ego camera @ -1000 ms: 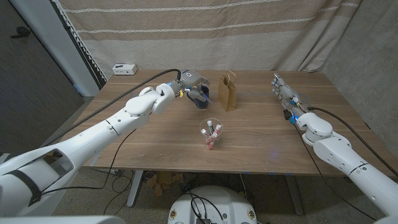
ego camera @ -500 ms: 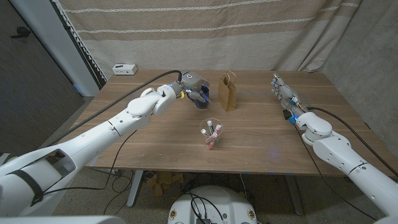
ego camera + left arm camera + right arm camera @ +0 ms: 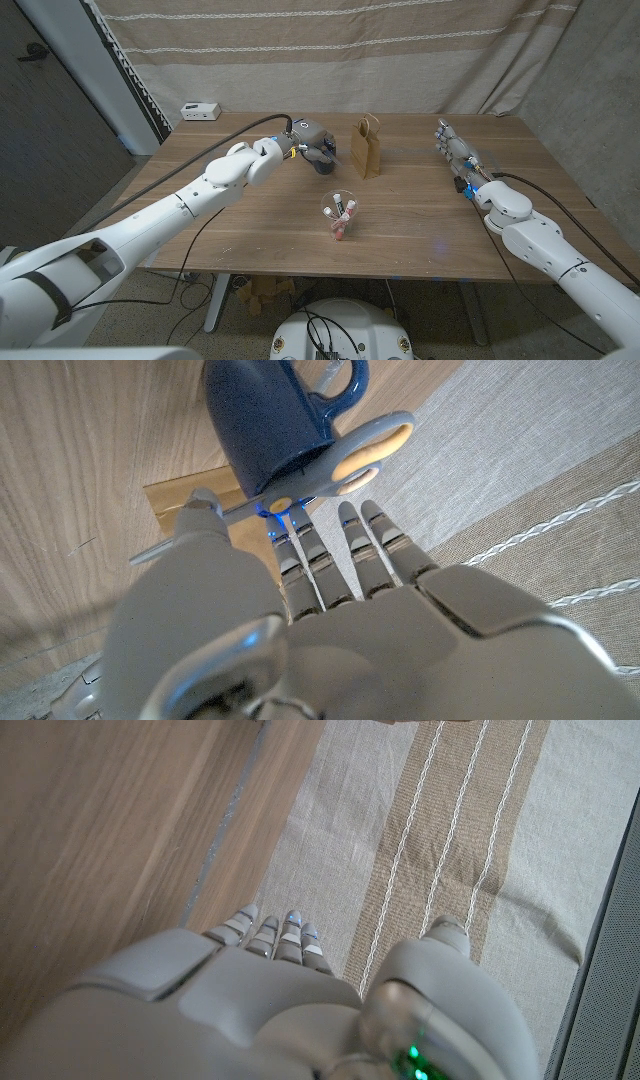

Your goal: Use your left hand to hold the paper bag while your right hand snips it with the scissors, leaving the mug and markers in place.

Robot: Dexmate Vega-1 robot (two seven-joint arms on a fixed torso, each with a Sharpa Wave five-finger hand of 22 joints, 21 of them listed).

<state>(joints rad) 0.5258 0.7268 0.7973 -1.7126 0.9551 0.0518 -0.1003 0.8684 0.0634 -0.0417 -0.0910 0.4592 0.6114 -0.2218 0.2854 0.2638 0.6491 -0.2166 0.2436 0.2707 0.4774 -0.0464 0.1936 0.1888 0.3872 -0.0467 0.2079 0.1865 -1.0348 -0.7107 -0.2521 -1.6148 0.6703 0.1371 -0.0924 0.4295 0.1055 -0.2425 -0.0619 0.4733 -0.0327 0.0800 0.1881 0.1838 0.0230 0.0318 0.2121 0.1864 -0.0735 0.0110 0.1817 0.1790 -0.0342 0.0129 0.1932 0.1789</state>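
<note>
Two hands: left hand (image 3: 312, 140) over mug (image 3: 265, 425), fingers extended, holding scissors; right hand (image 3: 455, 150) spread, well apart.
Paper bag (image 3: 365, 148): upright on surface (image 3: 420, 215), handles up, beside left hand.
Scissors: held in left hand at mug; pointing direction unclear.
Markers (image 3: 340, 212): in clear cup, nearer the robot.

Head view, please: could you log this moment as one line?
left hand holding scissors by mug | right hand open, waiting | paper bag upright, unheld
</note>
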